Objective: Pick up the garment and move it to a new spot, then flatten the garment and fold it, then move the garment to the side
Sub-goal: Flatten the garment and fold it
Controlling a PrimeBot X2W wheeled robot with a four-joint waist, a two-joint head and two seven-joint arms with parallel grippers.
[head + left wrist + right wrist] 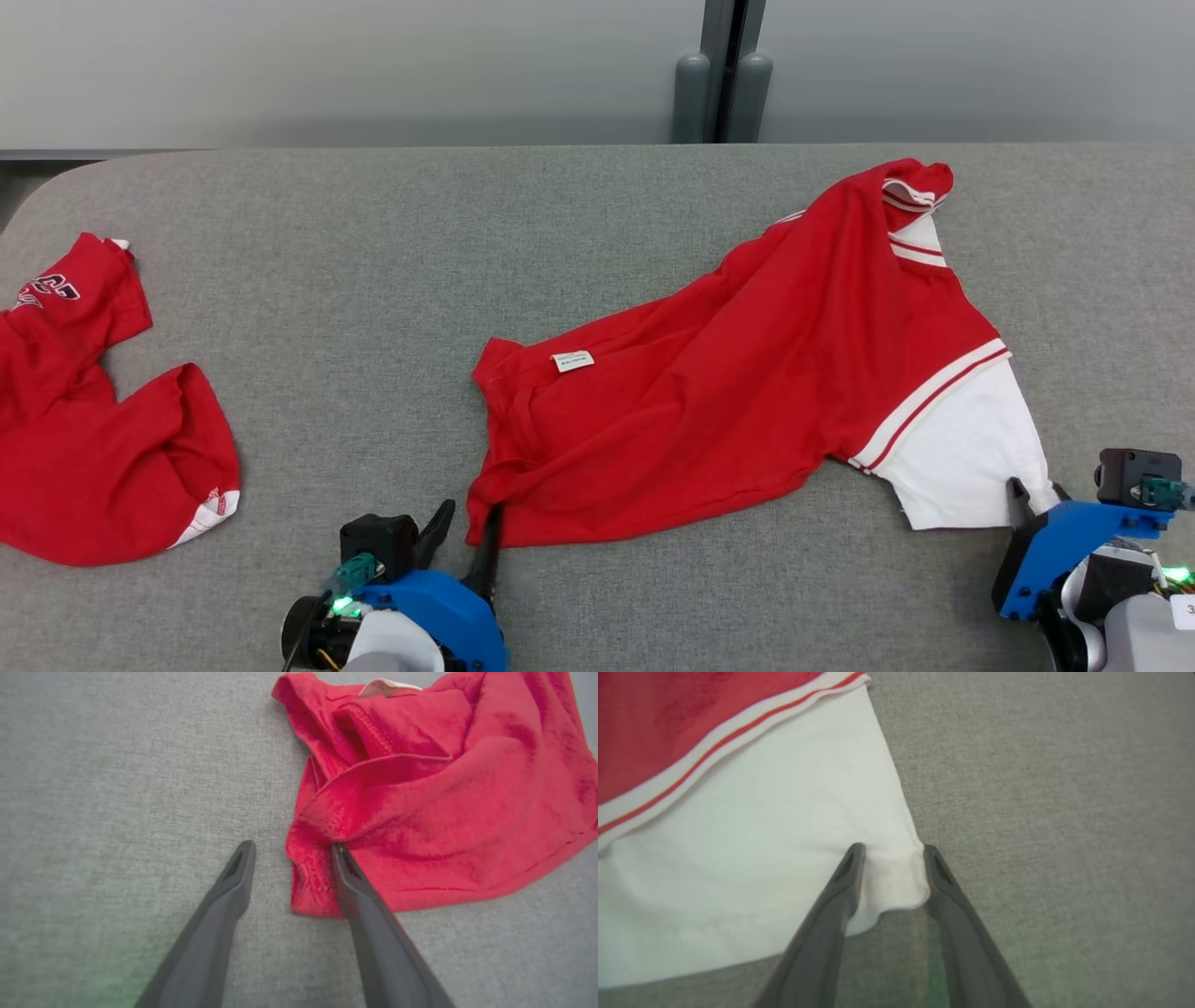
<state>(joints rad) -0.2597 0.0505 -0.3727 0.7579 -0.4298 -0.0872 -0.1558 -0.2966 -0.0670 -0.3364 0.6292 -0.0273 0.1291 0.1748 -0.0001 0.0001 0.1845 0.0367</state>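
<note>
While a second shirt (93, 439) lies aside, two pairs of jaws gape at corners of one garment (738, 373).

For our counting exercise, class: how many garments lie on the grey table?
2. A red garment with white sleeves sprawls across the table's middle and right. A second red garment lies crumpled at the left edge, cut off by the frame; more may lie beyond.

Grey fabric-covered table (373, 280), pale wall (327, 65) behind, dark upright post (724, 56)
</note>
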